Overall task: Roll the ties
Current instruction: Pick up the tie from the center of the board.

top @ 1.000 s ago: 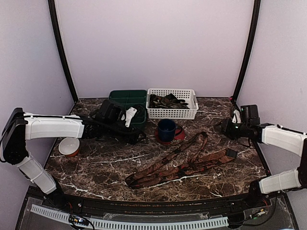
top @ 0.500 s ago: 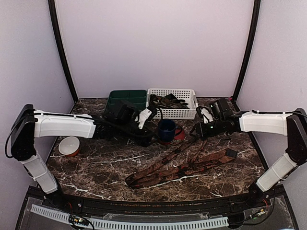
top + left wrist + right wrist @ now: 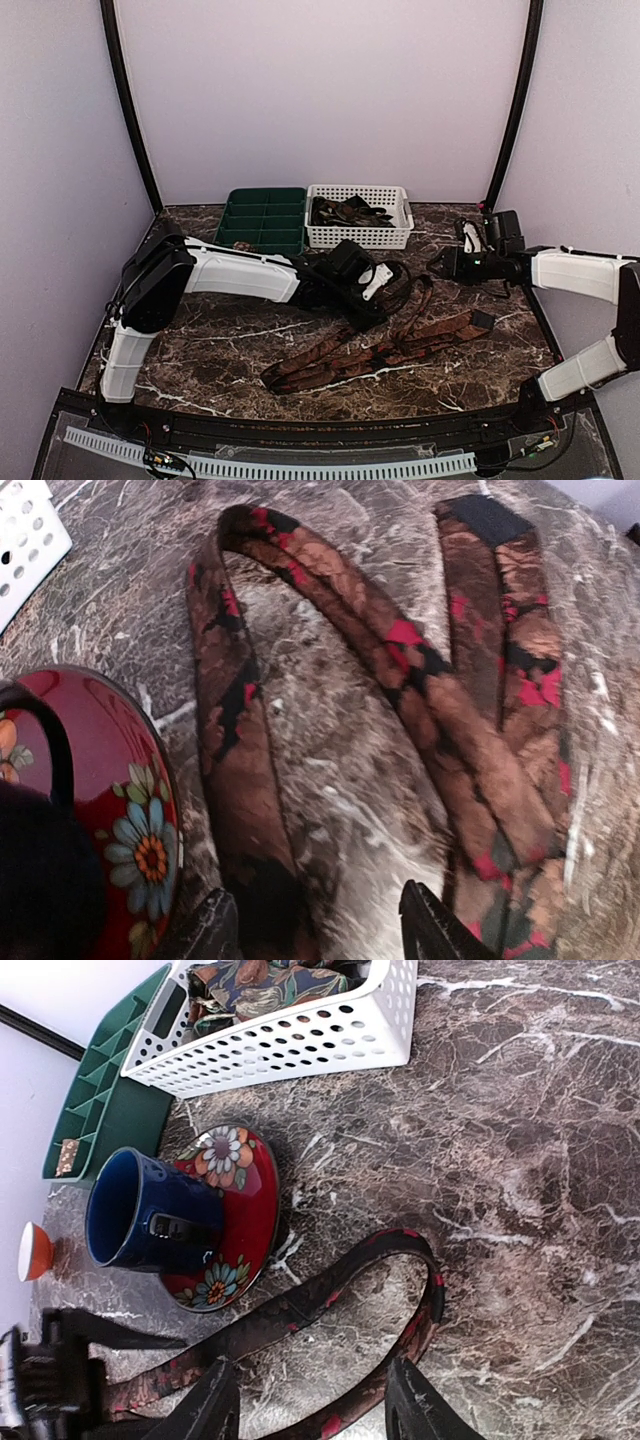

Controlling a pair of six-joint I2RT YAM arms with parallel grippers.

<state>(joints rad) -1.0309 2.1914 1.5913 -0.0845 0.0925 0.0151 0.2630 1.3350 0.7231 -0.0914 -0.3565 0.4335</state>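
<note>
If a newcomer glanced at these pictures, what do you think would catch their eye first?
The long brown-and-red patterned tie sprawled in loops across the middle of the dark marble table stands out first. The left gripper hovers open just above one strand of it, beside a blue mug on a red floral saucer. At the back, a white basket holds more patterned fabric.

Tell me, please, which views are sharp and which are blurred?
Left wrist: soft throughout, the tie slightly smeared and the saucer out of focus at the edge. Right wrist: crisp on the mug and basket. Top external: evenly lit, fairly sharp, no harsh glare.
</note>
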